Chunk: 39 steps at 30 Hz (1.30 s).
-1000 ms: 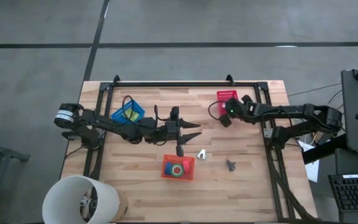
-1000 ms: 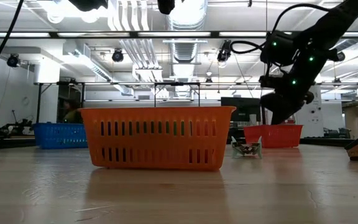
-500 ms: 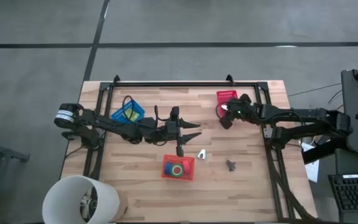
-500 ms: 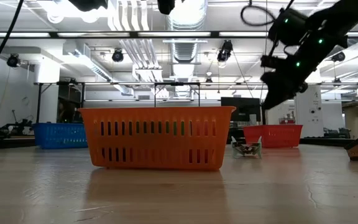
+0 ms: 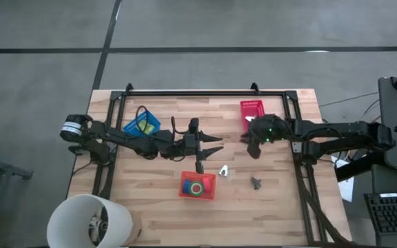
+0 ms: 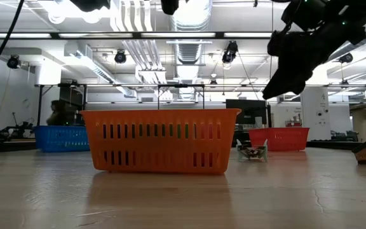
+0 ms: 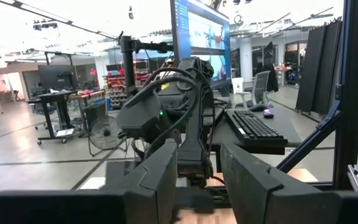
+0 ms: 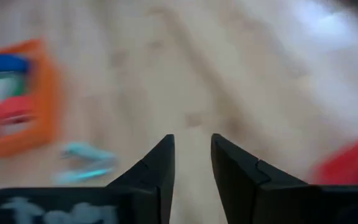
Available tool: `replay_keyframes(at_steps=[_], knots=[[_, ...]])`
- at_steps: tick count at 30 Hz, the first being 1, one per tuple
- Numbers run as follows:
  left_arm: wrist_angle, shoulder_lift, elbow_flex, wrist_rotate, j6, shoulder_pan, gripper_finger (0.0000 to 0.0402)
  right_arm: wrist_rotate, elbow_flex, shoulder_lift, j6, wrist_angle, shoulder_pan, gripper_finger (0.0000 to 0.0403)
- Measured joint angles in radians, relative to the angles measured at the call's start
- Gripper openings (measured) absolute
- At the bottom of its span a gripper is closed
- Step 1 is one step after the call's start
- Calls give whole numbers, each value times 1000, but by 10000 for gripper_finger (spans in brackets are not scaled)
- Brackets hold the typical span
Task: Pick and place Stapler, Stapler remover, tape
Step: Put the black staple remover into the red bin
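Wooden plank desk [image 5: 150, 207], pale slatted top inside a black metal frame.

Nearest the front edge: orange plastic slotted basket [image 5: 198, 185], upright on the desk. It holds a green ring-shaped tape roll [image 5: 196, 188] with pale centre, a red roll close beside it, and a blue item at one end; in the low view the orange basket fills the middle foreground.

Just beside the basket, toward the right arm's side: small silvery stapler remover [image 5: 223, 170], lying on bare wood, touching nothing. Farther to that side, apart from it: small dark grey object [image 5: 256, 182], also on bare wood; its kind cannot be told.

Middle of the desk: left end effector [image 5: 209, 146], above the wood just behind the orange basket, fingers partly open with nothing between them. In the left wrist view its two dark fingers [image 7: 160, 180] stand parted around empty space.

Same depth, right side: right end effector [image 5: 253, 140], raised above the desk just in front of the red basket; fingers narrowly parted in the right wrist view, holding nothing.

Far part of the desk: blue plastic basket [image 5: 142, 125] on the left side, with yellow and dark contents not identifiable; red plastic slotted basket [image 5: 251, 110] on the right side, near the rear frame rail.
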Motion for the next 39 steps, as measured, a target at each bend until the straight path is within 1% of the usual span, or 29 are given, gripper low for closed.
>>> replay_keyframes(at_steps=[3,8,10,12,15,22,27,31,35,39], knots=[[-3,0,-1,0,0,0,127,-187,0,0,79,-21,0,91],[-2,0,-1,0,0,0,126,-471,0,0,226,-142,0,82],[-2,0,-1,0,0,0,126,-537,0,0,269,-194,4,80],[-2,0,-1,0,-3,0,126,-575,-1,-1,312,-251,19,79],[-2,0,-1,0,-14,0,126,-596,-5,-9,376,-342,44,83],[-5,0,-1,0,-17,0,126,-578,-44,-39,536,-383,125,108],[-7,0,-1,0,-17,0,126,-580,-60,-39,570,-406,167,141],[-7,0,-1,0,-23,0,126,-581,-62,-34,606,-400,179,157],[-7,0,-1,0,-24,-1,126,-583,-65,-31,616,-398,179,166],[-7,0,-1,0,-24,-1,126,-585,-86,-29,674,-381,189,164]])
